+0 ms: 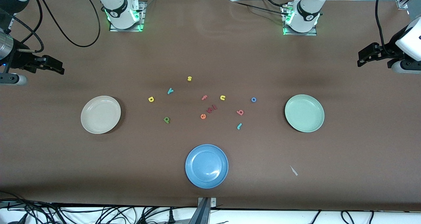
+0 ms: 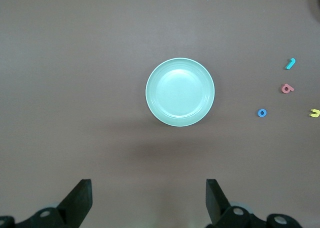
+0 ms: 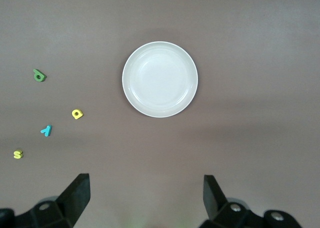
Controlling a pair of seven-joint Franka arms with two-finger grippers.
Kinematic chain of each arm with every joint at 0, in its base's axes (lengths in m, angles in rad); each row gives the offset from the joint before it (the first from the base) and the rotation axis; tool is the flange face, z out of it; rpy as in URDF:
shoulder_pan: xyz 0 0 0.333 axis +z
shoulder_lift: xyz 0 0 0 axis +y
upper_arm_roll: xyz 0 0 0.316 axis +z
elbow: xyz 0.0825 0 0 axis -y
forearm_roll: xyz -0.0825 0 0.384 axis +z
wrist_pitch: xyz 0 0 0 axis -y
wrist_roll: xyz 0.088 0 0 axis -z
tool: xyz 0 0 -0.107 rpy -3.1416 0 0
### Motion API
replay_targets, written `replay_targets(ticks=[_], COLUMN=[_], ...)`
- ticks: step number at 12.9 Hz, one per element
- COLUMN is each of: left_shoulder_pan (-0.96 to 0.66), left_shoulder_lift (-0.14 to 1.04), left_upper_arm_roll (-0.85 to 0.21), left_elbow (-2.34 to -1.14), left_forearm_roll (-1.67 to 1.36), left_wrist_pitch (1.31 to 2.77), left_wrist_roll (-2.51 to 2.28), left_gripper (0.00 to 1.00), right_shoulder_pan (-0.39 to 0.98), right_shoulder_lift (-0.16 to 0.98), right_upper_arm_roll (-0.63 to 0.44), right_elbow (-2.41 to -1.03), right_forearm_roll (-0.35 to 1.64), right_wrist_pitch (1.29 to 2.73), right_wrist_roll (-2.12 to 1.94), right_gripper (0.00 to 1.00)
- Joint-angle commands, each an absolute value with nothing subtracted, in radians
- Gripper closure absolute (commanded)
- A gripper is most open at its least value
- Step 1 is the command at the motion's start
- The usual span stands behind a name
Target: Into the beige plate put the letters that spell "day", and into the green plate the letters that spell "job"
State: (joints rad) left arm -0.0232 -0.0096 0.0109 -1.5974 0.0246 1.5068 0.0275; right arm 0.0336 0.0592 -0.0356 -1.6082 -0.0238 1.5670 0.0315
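The beige plate lies toward the right arm's end of the table and the green plate toward the left arm's end, both bare. Between them lie a yellow round letter, a teal "y", a green stemmed letter, a pink-red "b", a blue "o" and a teal "j". My right gripper hangs open over bare table near the beige plate. My left gripper hangs open over bare table near the green plate.
A blue plate sits nearest the front camera. Among the letters lie a yellow "s", a pink "f", a yellow "u", an orange "e" and a red piece. A white scrap lies near the green plate.
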Motion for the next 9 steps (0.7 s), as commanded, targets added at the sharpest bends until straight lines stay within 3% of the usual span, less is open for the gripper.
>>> replay_targets(ticks=[1,9], left_shoulder_pan=[-0.018,-0.025], left_shoulder_lift=[-0.021,-0.025], left_upper_arm_roll=[0.005,-0.005], left_elbow=[-1.606,-1.612], left_forearm_roll=[0.017,0.021], left_wrist_pitch=[1.496,1.493], left_wrist_roll=[0.028,0.026], left_gripper=[0.00,0.00], right_shoulder_pan=[0.025,0.026], right_shoulder_lift=[0.038,0.038], right_upper_arm_roll=[-0.029,-0.029], right_elbow=[-1.626,-1.624], right_forearm_roll=[-0.029,-0.029], right_wrist_pitch=[1.563,1.563], right_wrist_roll=[0.034,0.034], right_gripper=[0.00,0.00])
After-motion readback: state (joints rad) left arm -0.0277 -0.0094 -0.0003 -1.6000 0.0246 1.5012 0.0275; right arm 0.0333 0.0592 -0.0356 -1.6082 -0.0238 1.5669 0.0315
